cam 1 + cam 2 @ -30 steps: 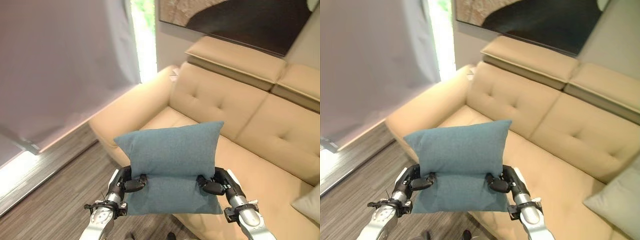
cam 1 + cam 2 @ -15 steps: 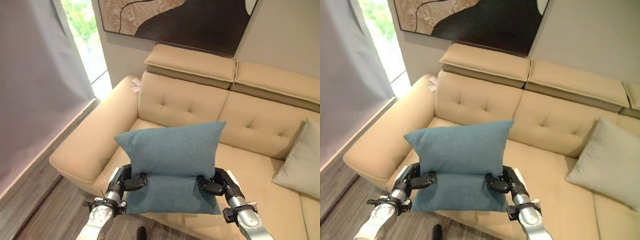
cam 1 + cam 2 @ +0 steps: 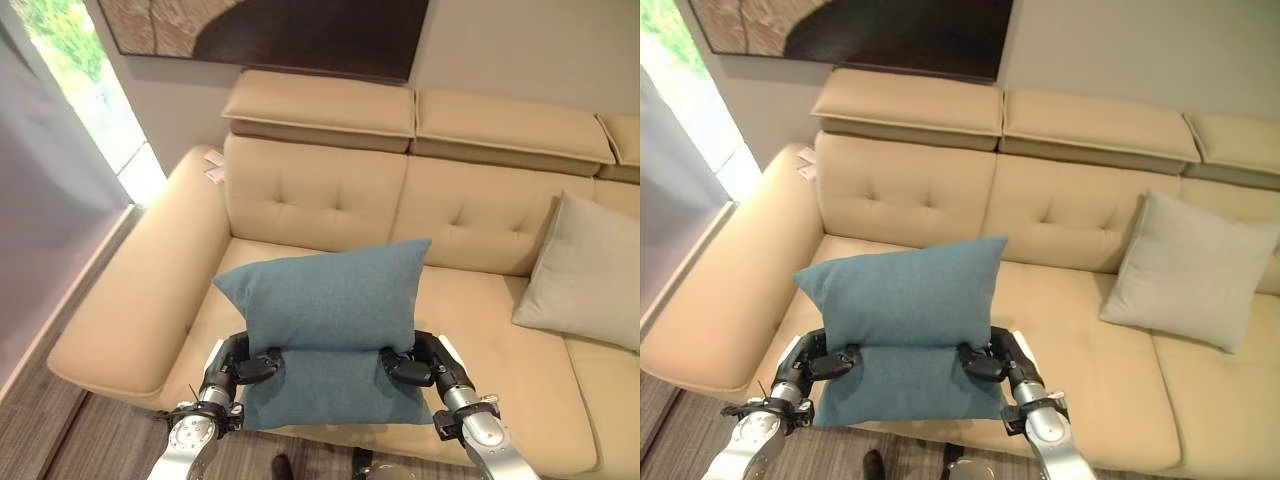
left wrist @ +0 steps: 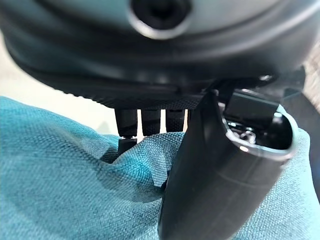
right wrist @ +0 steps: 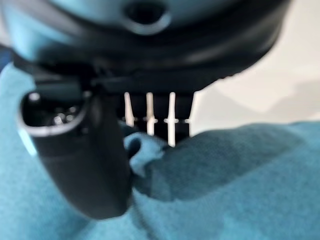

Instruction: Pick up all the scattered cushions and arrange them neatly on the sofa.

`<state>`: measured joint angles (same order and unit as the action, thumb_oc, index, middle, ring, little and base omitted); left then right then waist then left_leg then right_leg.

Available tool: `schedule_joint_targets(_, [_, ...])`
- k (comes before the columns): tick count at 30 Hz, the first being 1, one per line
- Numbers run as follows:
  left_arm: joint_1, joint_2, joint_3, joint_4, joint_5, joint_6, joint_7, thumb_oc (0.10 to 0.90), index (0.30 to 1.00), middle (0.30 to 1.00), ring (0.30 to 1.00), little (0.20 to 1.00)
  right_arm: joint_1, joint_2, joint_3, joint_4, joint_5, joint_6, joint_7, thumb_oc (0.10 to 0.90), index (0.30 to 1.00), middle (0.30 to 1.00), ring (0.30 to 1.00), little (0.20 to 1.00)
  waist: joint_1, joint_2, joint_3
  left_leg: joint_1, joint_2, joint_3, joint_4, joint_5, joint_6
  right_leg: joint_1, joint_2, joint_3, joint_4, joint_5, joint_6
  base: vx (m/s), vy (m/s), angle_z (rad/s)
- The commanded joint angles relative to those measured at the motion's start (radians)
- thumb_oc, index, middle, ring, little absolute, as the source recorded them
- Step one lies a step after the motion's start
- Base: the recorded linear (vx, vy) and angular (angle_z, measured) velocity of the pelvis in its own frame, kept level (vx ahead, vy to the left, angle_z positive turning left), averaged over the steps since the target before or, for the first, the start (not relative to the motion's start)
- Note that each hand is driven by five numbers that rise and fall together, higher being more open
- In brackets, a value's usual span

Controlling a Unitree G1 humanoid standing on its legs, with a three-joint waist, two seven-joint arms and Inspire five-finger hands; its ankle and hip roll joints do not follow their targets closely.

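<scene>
Your left hand (image 3: 238, 367) and right hand (image 3: 418, 366) pinch the teal cushion (image 3: 330, 310), held above the sofa (image 3: 330, 205) seat; grey cushion (image 3: 578, 272) leans on its backrest.

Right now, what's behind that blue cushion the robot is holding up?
The tan sofa: its seat and tufted back show around the blue cushion, held by the left robot hand and right robot hand. The seat part directly behind is covered.
</scene>
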<state>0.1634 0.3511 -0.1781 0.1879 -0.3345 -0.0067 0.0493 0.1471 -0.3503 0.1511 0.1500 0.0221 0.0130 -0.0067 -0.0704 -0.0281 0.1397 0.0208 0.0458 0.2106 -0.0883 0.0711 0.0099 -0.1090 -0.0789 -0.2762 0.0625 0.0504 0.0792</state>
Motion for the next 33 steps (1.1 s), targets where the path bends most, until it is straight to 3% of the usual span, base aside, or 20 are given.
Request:
schedule_joint_targets(1, [-0.081, -0.012, 0.019, -0.146, -0.015, -0.155, -0.041, 0.400, 0.300, 0.300, 0.300, 0.300, -0.090, -0.004, -0.049, -0.105, 0.028, -0.110, -0.028, 0.400, 0.300, 0.300, 0.300, 0.300, -0.007, -0.017, -0.067, 0.102, -0.050, -0.043, 0.083, -0.221, 0.004, -0.043, -0.004, 0.006, -0.022, -0.032, 0.055, 0.13, -0.048, -0.10])
schedule_joint_targets(4, [-0.082, -0.019, 0.010, -0.145, -0.017, -0.154, -0.042, 0.400, 0.300, 0.300, 0.300, 0.300, -0.080, -0.005, -0.054, -0.107, 0.033, -0.113, -0.030, 0.400, 0.300, 0.300, 0.300, 0.300, -0.014, -0.021, -0.084, 0.106, -0.049, -0.044, 0.085, -0.228, -0.007, -0.030, -0.006, 0.009, -0.032, -0.033, 0.045, 0.19, -0.096, 0.00])
schedule_joint_targets(5, [-0.089, -0.030, -0.004, -0.139, -0.020, -0.150, -0.041, 0.400, 0.300, 0.300, 0.300, 0.300, -0.062, -0.006, -0.064, -0.115, 0.035, -0.113, -0.035, 0.400, 0.300, 0.300, 0.300, 0.300, -0.028, -0.018, -0.086, 0.108, -0.031, -0.050, 0.128, -0.253, -0.030, -0.011, 0.005, 0.032, -0.036, -0.046, 0.035, 0.18, -0.132, 0.25])
schedule_joint_targets(7, [-0.100, -0.032, -0.015, -0.136, -0.022, -0.154, -0.044, 0.400, 0.300, 0.300, 0.300, 0.300, -0.056, -0.016, -0.071, -0.119, 0.045, -0.121, -0.040, 0.400, 0.300, 0.300, 0.300, 0.300, -0.039, -0.016, -0.091, 0.083, 0.001, -0.046, 0.237, -0.231, -0.072, 0.024, 0.016, 0.034, -0.068, -0.049, 0.020, 0.17, -0.145, 0.35])
schedule_joint_targets(8, [-0.100, -0.031, -0.014, -0.136, -0.021, -0.154, -0.044, 0.400, 0.300, 0.300, 0.300, 0.300, -0.056, -0.016, -0.072, -0.119, 0.045, -0.121, -0.040, 0.400, 0.300, 0.300, 0.300, 0.300, -0.040, -0.019, -0.092, 0.078, -0.002, -0.047, 0.238, -0.227, -0.072, 0.021, 0.013, 0.033, -0.070, -0.045, 0.019, 0.06, -0.094, 0.20])
schedule_joint_targets(10, [-0.111, -0.033, -0.023, -0.138, -0.031, -0.156, -0.040, 0.400, 0.300, 0.300, 0.300, 0.300, -0.059, -0.033, -0.076, -0.120, 0.064, -0.120, -0.052, 0.400, 0.300, 0.300, 0.300, 0.300, -0.030, -0.029, -0.071, -0.028, 0.015, -0.076, 0.443, -0.155, -0.100, 0.068, 0.019, 0.043, -0.099, -0.060, -0.011, 0.07, -0.093, 0.14])
schedule_joint_targets(14, [-0.107, -0.036, -0.024, -0.141, -0.040, -0.151, -0.038, 0.400, 0.300, 0.300, 0.300, 0.300, -0.056, -0.042, -0.077, -0.121, 0.063, -0.113, -0.055, 0.400, 0.300, 0.300, 0.300, 0.300, -0.021, -0.041, -0.069, -0.068, 0.030, -0.081, 0.372, -0.192, -0.078, 0.093, 0.002, 0.053, -0.116, -0.072, -0.001, 0.11, 0.023, 0.07])
schedule_joint_targets(16, [-0.103, -0.035, -0.024, -0.146, -0.039, -0.150, -0.030, 0.400, 0.300, 0.300, 0.300, 0.300, -0.054, -0.045, -0.078, -0.119, 0.062, -0.111, -0.059, 0.400, 0.300, 0.300, 0.300, 0.300, -0.010, -0.044, -0.067, -0.086, 0.036, -0.116, 0.300, -0.189, -0.077, 0.103, -0.005, 0.067, -0.121, -0.079, 0.008, 0.15, 0.094, 0.00])
schedule_joint_targets(20, [-0.095, -0.040, -0.019, -0.163, -0.055, -0.153, -0.016, 0.400, 0.300, 0.300, 0.300, 0.300, -0.061, -0.055, -0.079, -0.105, 0.060, -0.111, -0.068, 0.400, 0.300, 0.300, 0.300, 0.300, 0.020, -0.025, -0.051, -0.148, 0.043, -0.244, 0.195, -0.101, -0.108, 0.138, -0.002, 0.123, -0.134, -0.099, 0.016, 0.15, 0.166, -0.33])
schedule_joint_targets(26, [-0.096, -0.028, -0.020, -0.162, -0.052, -0.150, -0.024, 0.400, 0.300, 0.300, 0.300, 0.300, -0.058, -0.047, -0.086, -0.099, 0.043, -0.103, -0.059, 0.400, 0.300, 0.300, 0.300, 0.300, 0.023, -0.009, -0.057, -0.121, 0.036, -0.239, 0.166, -0.109, -0.093, 0.144, -0.029, 0.162, -0.077, -0.126, 0.030, 0.16, 0.250, -0.50])
schedule_joint_targets(30, [-0.102, -0.001, 0.008, -0.174, -0.052, -0.148, -0.017, 0.400, 0.300, 0.300, 0.300, 0.300, -0.077, -0.021, -0.073, -0.100, 0.028, -0.099, -0.048, 0.400, 0.300, 0.300, 0.300, 0.300, 0.037, -0.021, -0.049, -0.089, 0.009, -0.193, 0.185, -0.153, -0.039, 0.095, -0.063, 0.212, 0.048, -0.132, 0.058, 0.08, 0.231, -0.32])
schedule_joint_targets(32, [-0.103, 0.004, 0.015, -0.174, -0.052, -0.149, -0.011, 0.400, 0.300, 0.300, 0.300, 0.300, -0.087, -0.014, -0.069, -0.096, 0.026, -0.099, -0.048, 0.400, 0.300, 0.300, 0.300, 0.300, 0.044, -0.024, -0.041, -0.084, 0.006, -0.177, 0.190, -0.160, -0.029, 0.075, -0.065, 0.217, 0.076, -0.127, 0.067, 0.03, 0.148, -0.41])
schedule_joint_targets(33, [-0.095, 0.010, 0.033, -0.174, -0.055, -0.153, -0.007, 0.400, 0.300, 0.300, 0.300, 0.300, -0.103, -0.002, -0.059, -0.091, 0.025, -0.100, -0.046, 0.400, 0.300, 0.300, 0.300, 0.300, 0.057, -0.020, -0.038, -0.068, 0.006, -0.150, 0.183, -0.167, -0.017, 0.044, -0.077, 0.189, 0.119, -0.113, 0.082, 0.05, 0.133, -0.58])
